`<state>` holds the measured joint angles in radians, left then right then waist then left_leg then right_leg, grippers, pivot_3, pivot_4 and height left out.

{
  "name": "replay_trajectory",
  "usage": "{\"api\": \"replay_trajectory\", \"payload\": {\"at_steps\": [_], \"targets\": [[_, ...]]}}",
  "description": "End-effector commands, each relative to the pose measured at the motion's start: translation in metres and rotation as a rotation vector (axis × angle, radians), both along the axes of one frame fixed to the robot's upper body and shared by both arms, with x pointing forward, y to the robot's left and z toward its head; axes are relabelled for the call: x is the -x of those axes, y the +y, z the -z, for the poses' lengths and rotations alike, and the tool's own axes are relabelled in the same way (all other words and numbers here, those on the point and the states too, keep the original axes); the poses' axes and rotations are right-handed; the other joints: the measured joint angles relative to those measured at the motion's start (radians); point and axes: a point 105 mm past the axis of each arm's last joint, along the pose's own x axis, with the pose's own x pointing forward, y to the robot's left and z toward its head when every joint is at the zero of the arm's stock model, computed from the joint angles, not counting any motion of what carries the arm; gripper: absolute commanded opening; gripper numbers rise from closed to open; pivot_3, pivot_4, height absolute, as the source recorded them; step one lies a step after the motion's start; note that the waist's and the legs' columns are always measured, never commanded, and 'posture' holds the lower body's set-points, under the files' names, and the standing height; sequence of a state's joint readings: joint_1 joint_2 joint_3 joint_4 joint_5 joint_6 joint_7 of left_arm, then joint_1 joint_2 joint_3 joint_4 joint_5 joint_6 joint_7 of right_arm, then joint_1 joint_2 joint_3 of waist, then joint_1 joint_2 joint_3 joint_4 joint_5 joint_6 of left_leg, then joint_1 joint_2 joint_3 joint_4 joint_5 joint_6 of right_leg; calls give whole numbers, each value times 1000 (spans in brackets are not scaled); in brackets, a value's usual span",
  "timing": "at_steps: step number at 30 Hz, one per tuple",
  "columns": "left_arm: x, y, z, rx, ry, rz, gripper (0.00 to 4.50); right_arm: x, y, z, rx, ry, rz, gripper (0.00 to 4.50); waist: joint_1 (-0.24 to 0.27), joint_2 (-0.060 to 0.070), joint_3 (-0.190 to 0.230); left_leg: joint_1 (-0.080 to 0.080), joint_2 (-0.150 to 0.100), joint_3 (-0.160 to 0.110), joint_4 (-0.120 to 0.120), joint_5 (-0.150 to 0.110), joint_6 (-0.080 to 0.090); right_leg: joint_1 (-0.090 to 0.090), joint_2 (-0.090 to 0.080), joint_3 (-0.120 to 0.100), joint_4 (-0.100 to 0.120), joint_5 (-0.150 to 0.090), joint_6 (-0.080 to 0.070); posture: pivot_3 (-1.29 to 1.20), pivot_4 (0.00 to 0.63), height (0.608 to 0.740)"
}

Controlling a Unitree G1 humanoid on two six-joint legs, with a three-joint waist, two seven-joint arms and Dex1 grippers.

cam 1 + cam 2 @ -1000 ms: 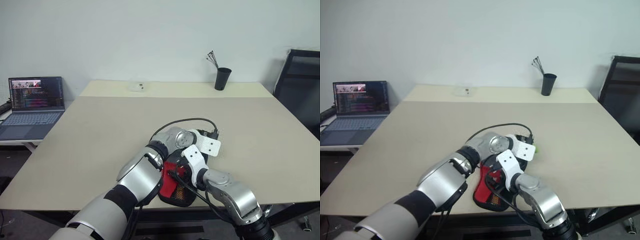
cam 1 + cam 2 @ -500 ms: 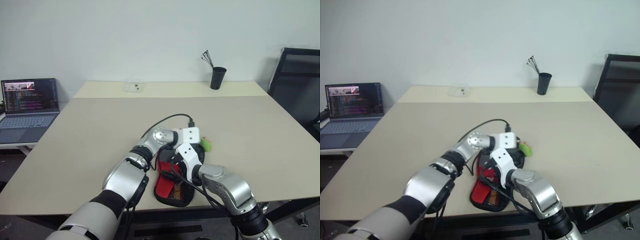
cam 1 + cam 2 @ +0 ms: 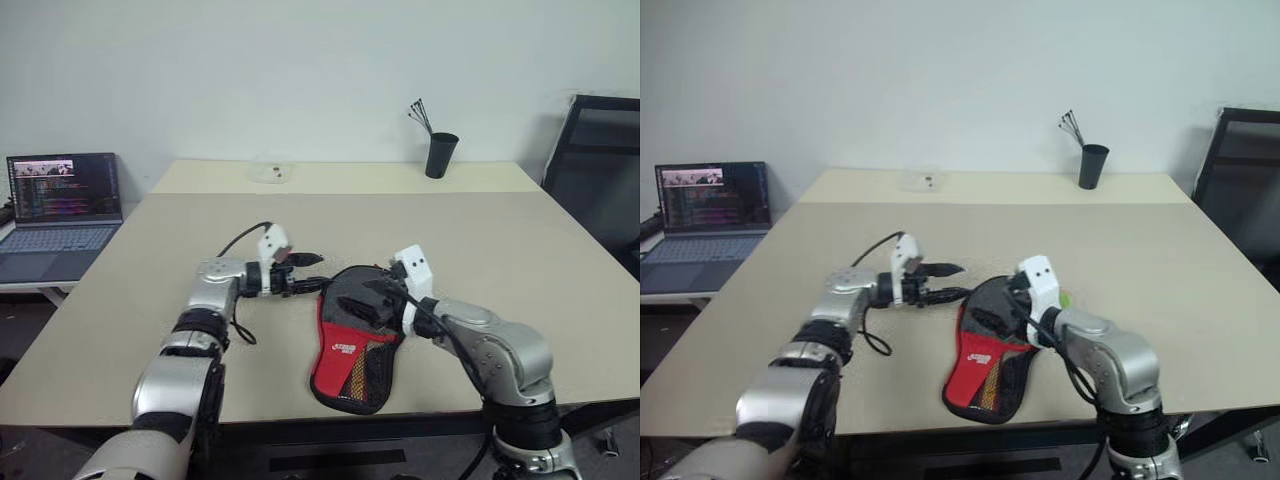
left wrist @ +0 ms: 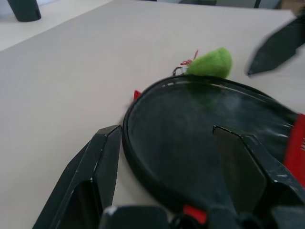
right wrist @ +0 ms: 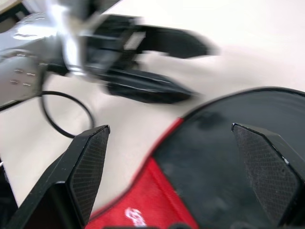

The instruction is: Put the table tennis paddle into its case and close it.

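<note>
— Beige table (image 3: 520,260), really big. What lies on it?

— The case (image 3: 345,350). It is black with a red part, and it lies flat near the front edge, between the two arms.

— Is the table tennis paddle inside it?

— I cannot tell. The round end looks full and flat, so maybe.

— What are the hands doing?

— The left gripper (image 3: 316,272) is just beside the round end. Its fingers are apart and hold nothing. The right gripper (image 5: 167,129) hangs over the round end with its fingers spread wide, and it holds nothing too.

— And the little green thing?

— That is the ball charm (image 4: 209,62), at the far rim of the case.

— How do you think the case feels?

— Light and soft, I think. The cloth may flop and slide on the smooth table. I would pinch the rim by the zip with one hand and press the red end down with the other.
</note>
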<state>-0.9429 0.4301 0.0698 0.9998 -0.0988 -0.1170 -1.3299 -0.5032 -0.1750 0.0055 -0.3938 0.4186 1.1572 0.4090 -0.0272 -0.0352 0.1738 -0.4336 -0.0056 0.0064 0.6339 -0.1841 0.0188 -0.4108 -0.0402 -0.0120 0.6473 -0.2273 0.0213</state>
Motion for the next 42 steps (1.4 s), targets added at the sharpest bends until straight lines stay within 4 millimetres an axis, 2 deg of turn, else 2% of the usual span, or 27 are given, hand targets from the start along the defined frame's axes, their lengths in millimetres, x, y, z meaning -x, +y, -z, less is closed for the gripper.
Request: {"api": "replay_trajectory", "payload": {"at_steps": [1, 6, 10, 13, 20, 24, 28, 33, 38, 42], "targets": [[13, 12, -27, 33, -58, 25, 3307, -2, -28, -5, 16, -11, 84, 4500, 1, 0, 0, 0, 0, 0, 0, 0, 0, 0, 0, 1, 0, 0, 0, 0, 150, 740], [36, 21, -28, 17, -29, 29, 3307, -1, -62, 16, 75, 59, 199, 4500, 3, 0, 0, 0, 0, 0, -2, 0, 0, 0, -2, 1, 0, -1, -2, 0, 150, 740], [40, 25, -28, 7, -19, -3, 3307, 0, -74, 25, 81, 86, 258, 4500, 3, 0, 0, 0, 0, 0, -2, 0, 0, 0, -2, 0, 0, -1, -3, 0, 150, 740], [42, 25, -27, 6, -15, -12, 3307, -2, -76, 34, 54, 122, 303, 4500, 3, 0, 0, 1, 0, 0, -2, 0, 0, 0, -2, 0, 0, -1, -3, 0, 150, 740], [43, 20, -28, 3, -14, -12, 3307, -21, -79, 50, -66, 209, 428, 4500, 2, 0, 0, 1, 0, 0, -3, 0, 0, 0, -1, 1, 0, -1, -3, 0, 150, 740], [43, 20, -29, -10, -20, -14, 3307, -25, -79, 60, -59, 229, 451, 4500, 1, 1, 0, 1, 0, 1, -3, 0, 0, 0, -1, 1, -1, -1, -3, 0, 150, 740], [43, 21, -31, -14, -25, -19, 3367, -23, -75, 64, -45, 231, 422, 3574, 0, 1, 0, 1, 0, 0, -3, 0, 0, 0, -1, 1, 0, -2, 0, 0, 150, 740], [44, 20, -32, -19, -25, -21, 3367, -23, -70, 63, -16, 206, 380, 1713, 1, 1, 0, 1, 0, 0, -3, 0, 0, 0, -1, 1, -1, -3, 1, 0, 150, 740], [46, 19, -31, -19, -24, -19, 3367, -27, -63, 58, 15, 158, 341, 63, 1, 1, 0, 1, 0, 0, -4, 0, 0, 0, -1, 1, -1, -4, 1, 0, 150, 740], [46, 17, -30, -17, -24, -18, 3367, -33, -55, 51, 23, 128, 308, 9, -2, 1, 0, 1, 0, 0, -4, 0, 0, 0, -1, 1, -1, -4, 0, 0, 150, 740]]}}
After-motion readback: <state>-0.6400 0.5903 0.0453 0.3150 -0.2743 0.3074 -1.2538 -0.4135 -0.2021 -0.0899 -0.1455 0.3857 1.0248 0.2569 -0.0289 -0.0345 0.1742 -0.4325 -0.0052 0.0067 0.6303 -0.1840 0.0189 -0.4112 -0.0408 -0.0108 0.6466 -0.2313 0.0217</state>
